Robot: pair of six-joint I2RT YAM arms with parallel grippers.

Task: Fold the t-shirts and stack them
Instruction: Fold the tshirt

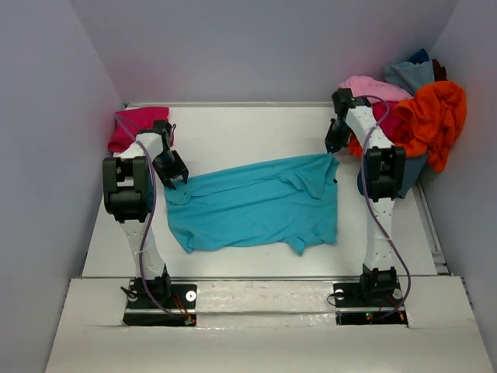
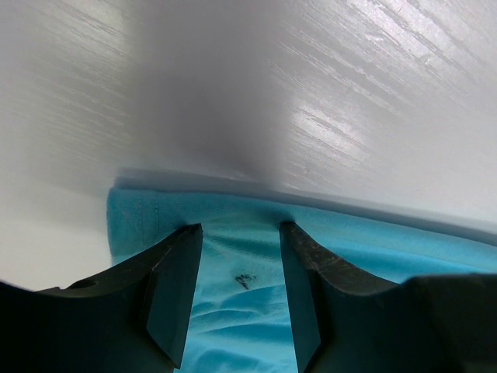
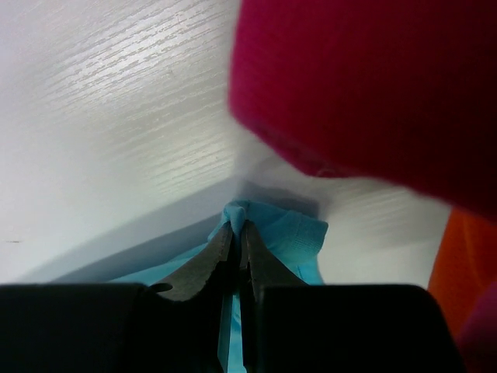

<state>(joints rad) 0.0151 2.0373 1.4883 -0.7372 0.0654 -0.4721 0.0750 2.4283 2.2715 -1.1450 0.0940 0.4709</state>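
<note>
**Item: bright turquoise short-sleeved cloth t-shirt** [image 1: 256,206]. It lies at the centre of the white wood-grain table [image 1: 248,132], spread out wide but rumpled. A wrinkle ridge runs toward its 2 o'clock corner, and no fold is made yet.

**Progress:** early, by judgement. No neat stack shows.
- A magenta-pink cloth shirt [image 1: 136,124] lies folded in a neat, flat rectangle at 10 o'clock.
- A loose heap waits at 1 to 2 o'clock: an orange shirt [image 1: 435,116], a light pink shirt [image 1: 373,87], a dusty blue shirt [image 1: 411,74] and a crimson shirt [image 3: 357,85].
- Left to do: flatten and fold the turquoise shirt, then do the heap.

**Left gripper** [image 1: 172,177]. The arm reaches forward with the wrist tipped down over the shirt's 9 o'clock corner. The jaws stand apart, straddling the cloth edge, with nothing clamped.

**Right gripper** [image 1: 334,149]. The arm is stretched forward to the shirt's 2 o'clock corner. The jaws are pinched together on a nub of turquoise cloth, just beside the heap.
</note>
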